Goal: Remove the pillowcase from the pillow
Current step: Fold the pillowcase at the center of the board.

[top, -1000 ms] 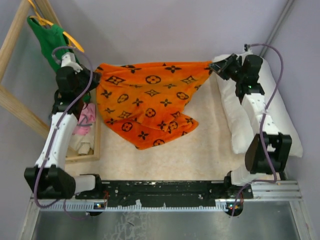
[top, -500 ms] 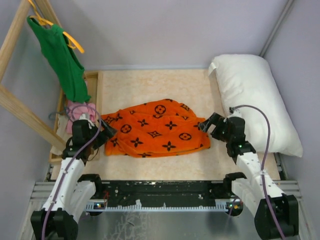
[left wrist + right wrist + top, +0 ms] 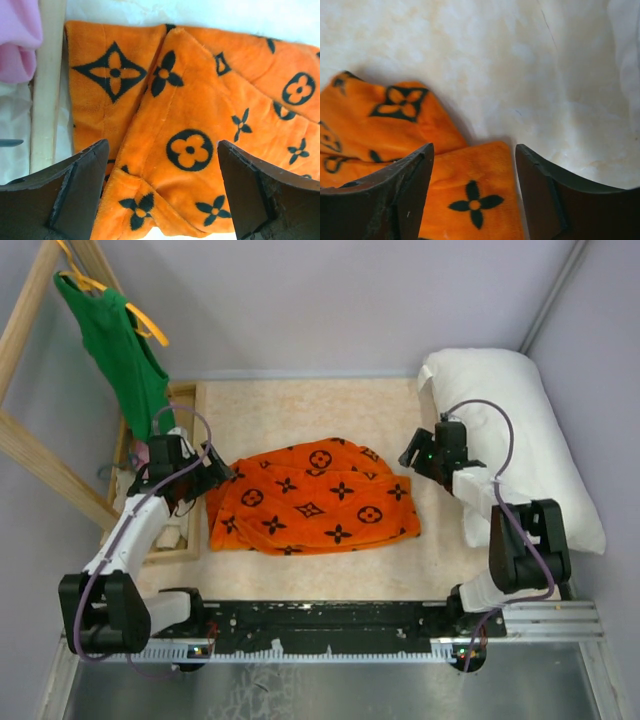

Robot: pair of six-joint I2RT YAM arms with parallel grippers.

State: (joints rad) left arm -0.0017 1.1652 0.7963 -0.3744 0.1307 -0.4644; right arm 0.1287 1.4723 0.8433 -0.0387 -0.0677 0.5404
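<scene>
Left wrist view looks straight down past the left end effector [image 3: 161, 155], its fingers wide apart and holding nothing, onto the pillowcase [image 3: 200, 115]. The fabric is plush and folded over itself in layers, with a wooden rail [image 3: 47, 75] and a pink cloth [image 3: 17, 40] just beside its edge. Right wrist view shows the right end effector [image 3: 474, 150] likewise spread and empty above the opposite corner, with bare counter [image 3: 495, 60] beyond. Judging by the nap and folds, the cover is light, limp and easy to grip; a pinch on a corner or hem should hold. Only the top external view shows the whole layout. The pillowcase lies heaped mid-counter, fully off and apart from the pillow [image 3: 510, 410], which lies along the right side. A green tank top [image 3: 125, 350] hangs at the far left.
</scene>
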